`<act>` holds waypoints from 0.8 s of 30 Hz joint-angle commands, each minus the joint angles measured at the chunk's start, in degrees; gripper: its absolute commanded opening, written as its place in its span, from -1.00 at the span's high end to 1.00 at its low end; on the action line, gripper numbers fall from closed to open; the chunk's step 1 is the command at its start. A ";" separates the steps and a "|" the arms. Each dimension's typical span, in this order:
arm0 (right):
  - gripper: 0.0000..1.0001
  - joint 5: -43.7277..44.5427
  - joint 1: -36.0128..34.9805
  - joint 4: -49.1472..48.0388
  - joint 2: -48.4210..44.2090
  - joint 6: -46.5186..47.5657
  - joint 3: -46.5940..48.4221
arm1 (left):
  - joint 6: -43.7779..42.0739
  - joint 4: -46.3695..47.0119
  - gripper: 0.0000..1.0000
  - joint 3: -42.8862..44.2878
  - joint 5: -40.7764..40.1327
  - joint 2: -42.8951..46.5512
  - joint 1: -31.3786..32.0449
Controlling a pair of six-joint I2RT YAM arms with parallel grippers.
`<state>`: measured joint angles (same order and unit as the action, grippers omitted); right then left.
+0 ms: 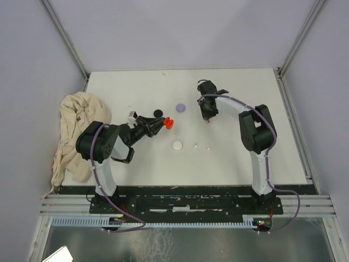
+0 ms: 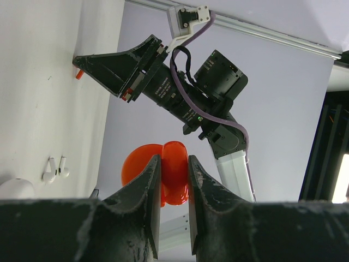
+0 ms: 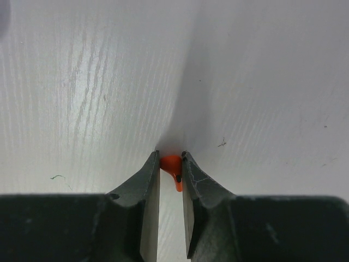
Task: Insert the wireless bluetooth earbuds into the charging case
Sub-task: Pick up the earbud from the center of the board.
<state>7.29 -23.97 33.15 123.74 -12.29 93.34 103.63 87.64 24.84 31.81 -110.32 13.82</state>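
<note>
The right fingers are down on the bench and pinch the red earbud at their very tips, so that only its round head and a short piece of stem show between them. The earbud seems to touch the bench surface, so I judge it is not yet lifted. The left fingers are pressed on the red charging case, which is open, and hold it above the bench between the two arms, well apart from the earbud. They seem to grip it by one half only, and I cannot tell which way the cavities face. The first danger is the grip on the earbud. It is small, smooth and round and is held only at the fingertips, so it can slip out or turn when the arm rises, and then the stem does not point into the cavity. If it falls, it may roll toward the white earbuds and the white case, which lie near on the bench. The second danger is the case. When the earbud is pushed in, the case may turn between the left fingers or its hinge may fold, because the grip on it is narrow. The black disc and the lilac disc lie just beyond the case, and a low sweep of either arm could knock them.
</note>
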 commanded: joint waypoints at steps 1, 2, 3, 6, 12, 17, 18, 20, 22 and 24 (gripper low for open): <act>0.90 -0.88 0.30 -4.49 -3.77 0.43 -1.39 | -2.83 11.49 0.94 0.60 0.53 0.19 -0.37; 0.92 -1.49 0.24 -6.58 -5.78 0.51 -3.25 | -2.82 11.48 0.94 0.69 0.50 0.12 -0.38; 0.93 -2.21 0.27 -8.60 -7.37 0.56 -4.77 | -2.82 11.43 0.94 0.73 0.49 0.09 -0.27; 0.97 -5.74 0.05 -17.12 -12.94 0.69 -10.24 | -2.74 11.46 0.94 0.82 0.44 -0.14 -0.22; 0.97 -12.28 -2.03 -37.04 -25.39 2.09 -23.99 | -1.86 11.45 0.94 1.33 0.36 -0.70 0.59; 0.97 -15.48 -6.65 -56.19 -34.31 3.32 -35.60 | -0.40 11.49 0.94 1.70 0.44 -1.07 1.13; 0.97 -15.95 -7.84 -60.00 -35.19 3.80 -37.52 | -0.05 11.49 0.94 1.70 0.44 -1.15 1.24; 0.97 -16.84 -10.11 -67.79 -35.92 5.28 -41.31 | 0.68 11.45 0.94 1.57 0.44 -1.15 1.44; 0.97 -17.88 -12.08 -74.67 -35.19 6.70 -43.23 | 0.99 11.45 0.94 1.35 0.61 -0.88 1.54; 0.97 -19.16 -13.43 -79.64 -34.10 7.27 -44.63 | 1.18 11.45 0.94 1.22 0.78 -0.70 1.56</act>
<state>-8.23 -35.38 -28.03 88.79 -7.81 51.40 103.72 87.64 25.34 31.83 -111.02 15.11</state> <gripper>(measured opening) 0.248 0.287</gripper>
